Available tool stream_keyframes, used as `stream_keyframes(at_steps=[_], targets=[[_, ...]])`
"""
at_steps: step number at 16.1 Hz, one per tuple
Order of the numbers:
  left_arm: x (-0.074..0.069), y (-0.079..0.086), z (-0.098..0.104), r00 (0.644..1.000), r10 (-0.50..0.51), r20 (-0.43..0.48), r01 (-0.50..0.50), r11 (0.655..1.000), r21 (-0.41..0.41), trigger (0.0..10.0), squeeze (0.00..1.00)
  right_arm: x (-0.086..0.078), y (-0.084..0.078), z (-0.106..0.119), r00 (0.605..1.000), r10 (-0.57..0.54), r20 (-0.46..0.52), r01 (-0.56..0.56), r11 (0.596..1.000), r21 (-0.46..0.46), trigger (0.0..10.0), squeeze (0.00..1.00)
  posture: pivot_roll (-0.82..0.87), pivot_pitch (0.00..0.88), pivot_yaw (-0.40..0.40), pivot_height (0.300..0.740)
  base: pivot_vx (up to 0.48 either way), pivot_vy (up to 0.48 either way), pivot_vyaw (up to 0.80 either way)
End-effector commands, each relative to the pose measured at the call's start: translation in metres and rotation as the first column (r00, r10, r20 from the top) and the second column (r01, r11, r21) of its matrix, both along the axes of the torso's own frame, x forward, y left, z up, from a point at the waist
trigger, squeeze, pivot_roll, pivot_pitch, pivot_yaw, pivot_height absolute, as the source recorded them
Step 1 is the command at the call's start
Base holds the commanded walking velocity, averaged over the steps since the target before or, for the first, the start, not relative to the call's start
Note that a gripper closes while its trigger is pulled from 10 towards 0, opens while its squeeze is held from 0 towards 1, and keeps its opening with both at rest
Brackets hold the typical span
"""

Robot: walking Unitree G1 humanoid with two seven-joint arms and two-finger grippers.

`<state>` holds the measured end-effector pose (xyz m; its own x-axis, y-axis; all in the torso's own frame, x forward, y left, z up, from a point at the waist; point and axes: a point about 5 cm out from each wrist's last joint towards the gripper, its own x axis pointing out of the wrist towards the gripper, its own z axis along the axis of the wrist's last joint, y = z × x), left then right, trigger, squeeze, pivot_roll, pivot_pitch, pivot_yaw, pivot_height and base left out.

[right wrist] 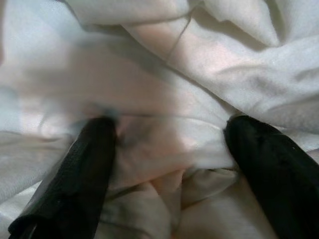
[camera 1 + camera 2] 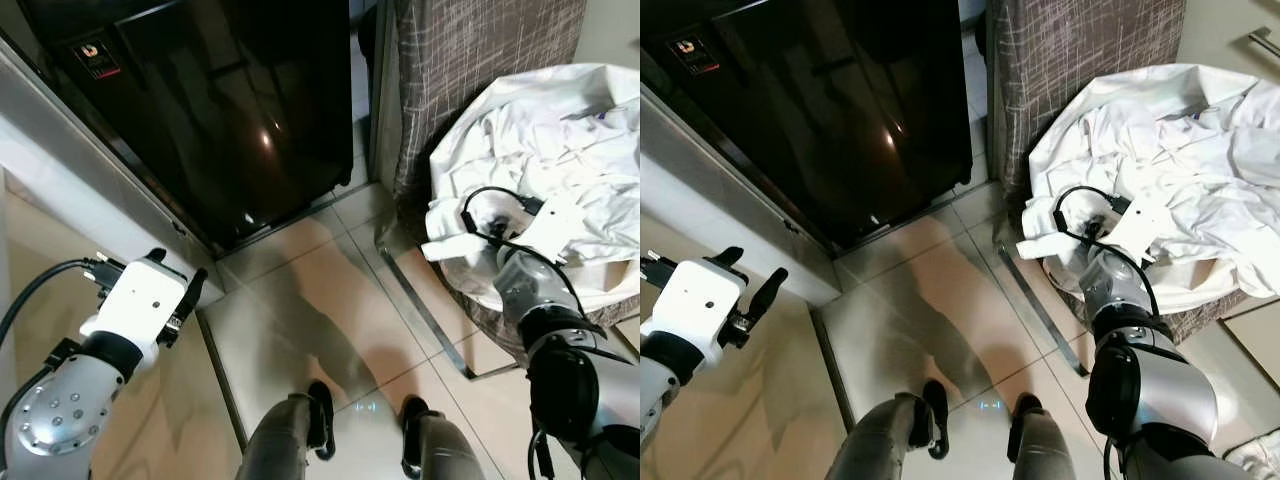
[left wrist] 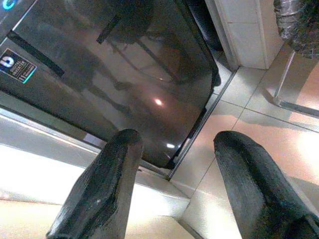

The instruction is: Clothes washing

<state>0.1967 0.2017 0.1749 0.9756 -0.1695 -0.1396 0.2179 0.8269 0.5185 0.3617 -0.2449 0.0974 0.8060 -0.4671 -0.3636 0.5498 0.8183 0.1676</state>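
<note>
- The crumpled white cotton clothes (image 2: 560, 150) lie heaped in a grey woven laundry basket (image 2: 1200, 320) at about two o'clock from where I stand, spilling over its rim on the near side.
- My right gripper (image 1: 169, 149) reaches into that heap; in the right wrist view its two black fingers (image 1: 75, 174) are spread wide, tips pressed into the white folds, with cloth bunched between them but nothing yet pinched.
- From the head, my right wrist, its white housing and a looped black cable (image 2: 500, 205) sit at the near edge of the pile, the silver forearm running back towards four o'clock.
- My left gripper (image 3: 172, 164) hangs in the air at about eight o'clock, released, its fingers well apart and holding nothing.
- Between those left fingers I see the glossy dark washing machine front (image 3: 124, 84), with a small label (image 3: 17, 64) near one corner and a light glinting off it.
- That dark panel (image 2: 220, 110) stands at eleven to twelve o'clock, above a pale ledge (image 2: 90, 190).
- A grey patterned fabric panel (image 2: 480, 60) rises at one o'clock, just behind the basket.
- The beige tiled floor (image 2: 330, 290) spreads between machine and basket, and my own legs (image 2: 290, 430) show at six o'clock.
</note>
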Motion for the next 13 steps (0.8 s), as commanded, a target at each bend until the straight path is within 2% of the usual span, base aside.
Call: stream_keyframes(at_steps=[1,4,5,6,13], targets=[[-0.003,0.002,0.000,1.000,0.008,-0.021,-0.008,1.000,0.018,10.0,0.00,-0.019,0.007,-0.036,0.991,0.012,-0.133,-0.004,0.998,0.063,0.0,0.00,0.31,0.386,0.173,0.740,0.000,0.000,0.00],[-0.001,-0.003,-0.001,1.000,-0.007,-0.027,0.007,1.000,0.008,10.0,0.00,-0.015,0.006,-0.028,0.991,0.056,-0.119,-0.061,0.997,-0.043,0.0,0.00,0.29,0.390,0.176,0.740,0.000,0.000,0.00],[-0.001,-0.006,-0.001,0.999,-0.015,-0.031,0.015,1.000,0.002,10.0,0.00,-0.010,0.008,-0.022,0.988,0.102,-0.115,-0.117,0.985,-0.129,0.0,0.00,0.28,0.388,0.172,0.740,0.000,0.000,0.00],[0.000,-0.008,-0.002,0.999,-0.019,-0.032,0.019,1.000,-0.003,10.0,0.00,-0.008,0.011,-0.020,0.985,0.129,-0.112,-0.146,0.977,-0.157,0.0,0.00,0.28,0.384,0.172,0.740,0.000,0.000,0.00],[0.010,-0.018,-0.005,0.999,-0.043,-0.033,0.042,0.999,-0.019,10.0,0.00,-0.007,0.016,-0.021,0.982,0.162,-0.099,-0.176,0.973,-0.148,0.0,0.00,0.24,0.386,0.169,0.740,0.000,0.000,0.00]])
